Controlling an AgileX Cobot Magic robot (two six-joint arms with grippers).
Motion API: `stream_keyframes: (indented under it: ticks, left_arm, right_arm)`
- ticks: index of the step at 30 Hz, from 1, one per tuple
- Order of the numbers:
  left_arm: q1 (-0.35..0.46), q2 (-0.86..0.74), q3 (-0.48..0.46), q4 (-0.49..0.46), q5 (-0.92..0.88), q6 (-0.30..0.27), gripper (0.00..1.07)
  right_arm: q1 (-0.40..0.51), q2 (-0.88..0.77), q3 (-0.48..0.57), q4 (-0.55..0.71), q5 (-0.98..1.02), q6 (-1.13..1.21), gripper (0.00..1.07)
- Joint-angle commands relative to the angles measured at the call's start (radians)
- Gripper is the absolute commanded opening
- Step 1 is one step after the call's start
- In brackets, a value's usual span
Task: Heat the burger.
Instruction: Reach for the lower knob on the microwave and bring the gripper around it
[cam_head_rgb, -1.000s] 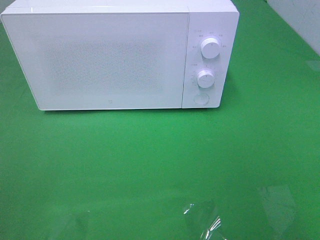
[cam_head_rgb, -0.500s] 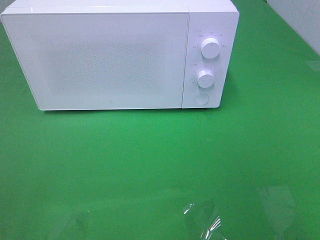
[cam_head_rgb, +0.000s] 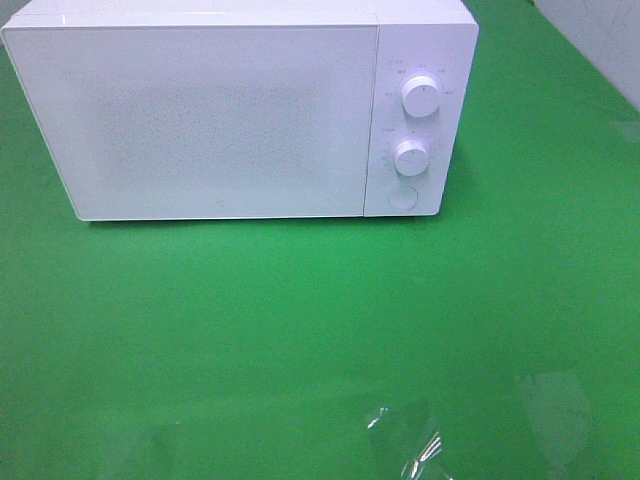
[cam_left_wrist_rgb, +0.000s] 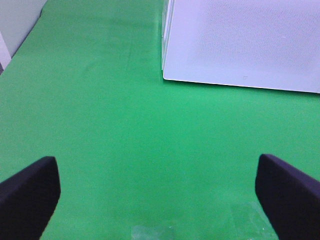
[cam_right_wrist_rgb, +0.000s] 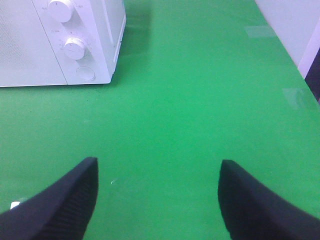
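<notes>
The table (cam_head_rgb: 300, 330) is covered edge to edge with a bright green, slightly glossy sheet. A white microwave (cam_head_rgb: 220, 120) stands directly on it at the far side, left of the middle, its door (cam_head_rgb: 200, 115) shut and facing the near edge. Its control panel on the right carries two knobs, one (cam_head_rgb: 418, 97) above the other (cam_head_rgb: 411, 158), with a round button (cam_head_rgb: 402, 197) below them. Near the front edge several patches of clear film (cam_head_rgb: 405, 445) lie flat on the green and catch the light, one more (cam_head_rgb: 555, 400) further right. A paler patch (cam_head_rgb: 628, 130) shows at the right edge.
</notes>
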Motion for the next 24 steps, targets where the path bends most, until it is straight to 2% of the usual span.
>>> stream_keyframes:
  ticks: [1,17,24]
  left_arm:
    - [0.002,-0.017,0.003,-0.005,-0.007,-0.001,0.99]
    - [0.002,-0.017,0.003,-0.005,-0.007,-0.001,0.99]
    - [0.002,-0.017,0.003,-0.005,-0.007,-0.001,0.99]
  right_arm:
    - [-0.002,-0.022,0.004,0.001,-0.007,-0.005,0.66]
    - [-0.002,0.008,-0.005,0.002,-0.015,-0.005,0.68]
    - [-0.002,0.110,-0.023,0.002,-0.160,-0.005,0.72]
